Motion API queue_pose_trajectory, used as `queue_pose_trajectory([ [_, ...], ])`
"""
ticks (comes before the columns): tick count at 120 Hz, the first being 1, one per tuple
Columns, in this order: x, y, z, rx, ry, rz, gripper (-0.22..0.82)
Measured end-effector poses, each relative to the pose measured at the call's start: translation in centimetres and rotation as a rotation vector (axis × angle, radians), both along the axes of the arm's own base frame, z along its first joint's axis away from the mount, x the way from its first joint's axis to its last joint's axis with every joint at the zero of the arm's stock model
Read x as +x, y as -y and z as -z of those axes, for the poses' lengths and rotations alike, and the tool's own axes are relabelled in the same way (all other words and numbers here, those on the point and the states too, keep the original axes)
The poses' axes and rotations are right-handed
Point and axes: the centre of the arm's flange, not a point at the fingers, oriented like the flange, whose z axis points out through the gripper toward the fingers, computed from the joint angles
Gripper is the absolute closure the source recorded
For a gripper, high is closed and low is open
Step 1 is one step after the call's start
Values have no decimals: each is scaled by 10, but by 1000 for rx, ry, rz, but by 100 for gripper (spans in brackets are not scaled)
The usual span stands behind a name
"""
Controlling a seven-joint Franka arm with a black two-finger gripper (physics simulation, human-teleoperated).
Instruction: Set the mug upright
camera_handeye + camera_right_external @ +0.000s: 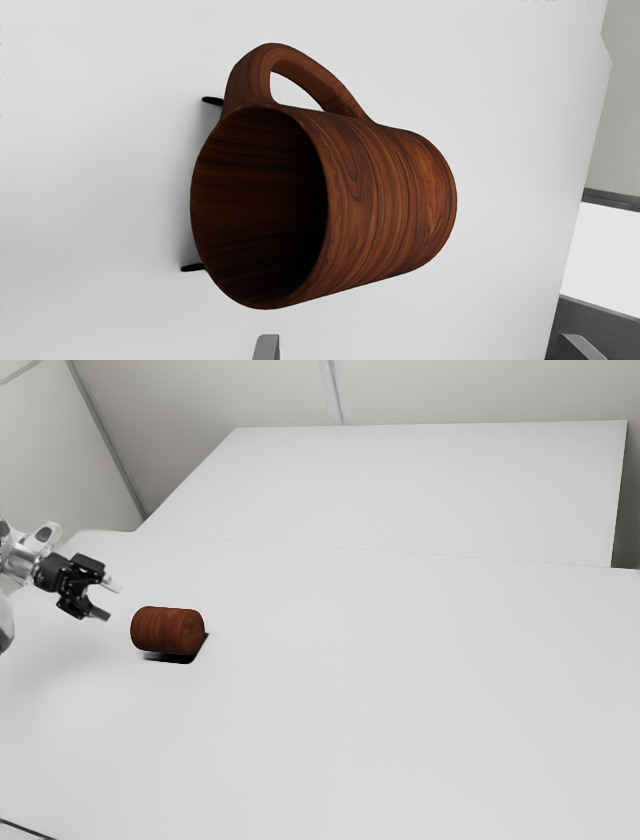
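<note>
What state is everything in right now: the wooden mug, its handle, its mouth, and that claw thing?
Wooden mug: tipped over, lying on its side, not yet upright.
Mug handle: attached, sticking out from the mug's side, ungripped.
Mug mouth: uncovered; nothing visible inside, though the deepest part is too dark to tell.
Claw: open, holding nothing, apart from the mug.

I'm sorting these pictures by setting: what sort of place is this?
Probably a plain indoor room, perhaps a lab or workroom: pale walls with thin grey seams between them, and a broad white tabletop in front.
</note>
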Motion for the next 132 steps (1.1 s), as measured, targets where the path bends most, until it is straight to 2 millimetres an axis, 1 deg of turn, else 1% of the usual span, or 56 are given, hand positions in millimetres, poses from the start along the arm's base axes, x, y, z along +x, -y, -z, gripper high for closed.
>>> queue_pose_trajectory([
  [9, 8, -4, 29, -42, 31, 13, 0],
  [14, 11, -4, 38, -65, 54, 15, 0],
  [22, 13, -5, 44, -100, 104, 9, 0],
  [35, 20, 1, 62, -165, 168, 2, 0],
  [48, 22, 7, 70, -209, 213, 6, 0],
  [64, 17, 20, 83, -275, 221, 31, 0],
  [74, 14, 23, 86, -291, 228, 47, 0],
  [76, 13, 23, 86, -293, 230, 50, 2],
  [79, 13, 23, 85, -295, 233, 54, 8],
  [93, 11, 26, 86, -305, 245, 73, 40],
  [102, 8, 30, 92, -319, 243, 77, 54],
  [110, 8, 31, 91, -325, 252, 80, 62],
  [119, 9, 34, 86, -327, 267, 88, 68],
  [132, 8, 42, 63, -323, 298, 106, 73],
])
